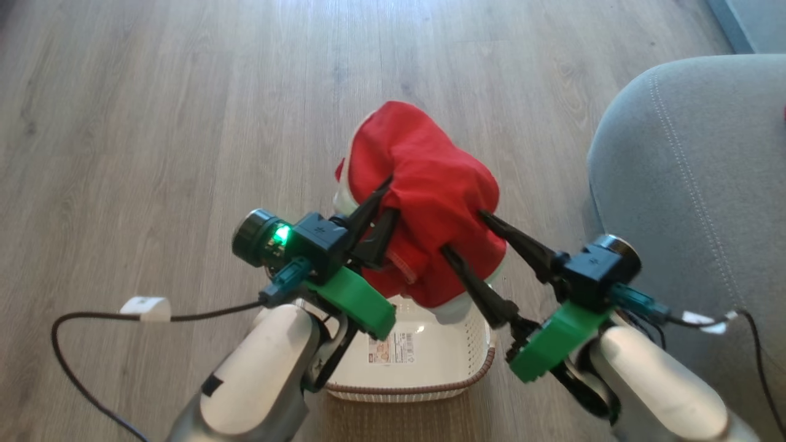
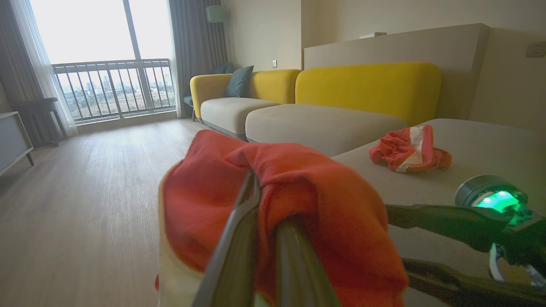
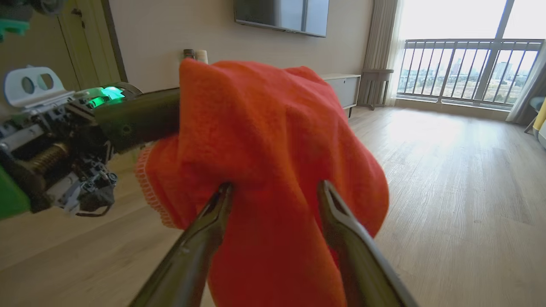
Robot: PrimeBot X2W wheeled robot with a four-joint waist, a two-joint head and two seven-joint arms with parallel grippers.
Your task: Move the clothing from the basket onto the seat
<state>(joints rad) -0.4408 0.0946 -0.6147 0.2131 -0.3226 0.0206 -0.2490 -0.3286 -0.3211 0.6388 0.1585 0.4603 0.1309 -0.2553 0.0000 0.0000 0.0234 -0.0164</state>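
A red garment [image 1: 430, 184] hangs lifted above the cream basket [image 1: 476, 344], whose floor label shows beneath it. My left gripper [image 1: 390, 196] is shut on the garment's left side; in the left wrist view its fingers [image 2: 239, 238] pinch the red fabric [image 2: 307, 200]. My right gripper [image 1: 460, 230] stands open, its tips pushed into the cloth's right side with a broad fold [image 3: 264, 128] between the spread fingers [image 3: 341, 221]. The grey seat [image 1: 694, 184] lies to the right. A second red-and-white garment [image 2: 407, 149] lies crumpled on the seat [image 2: 477, 140].
Wood floor [image 1: 184, 92] stretches ahead and to the left of the basket. Black cables [image 1: 67, 344] trail from both wrists. A yellow-backed sofa [image 2: 367, 85] continues beyond the seat. A low cabinet [image 3: 341, 87] and a balcony window [image 3: 465, 64] stand across the room.
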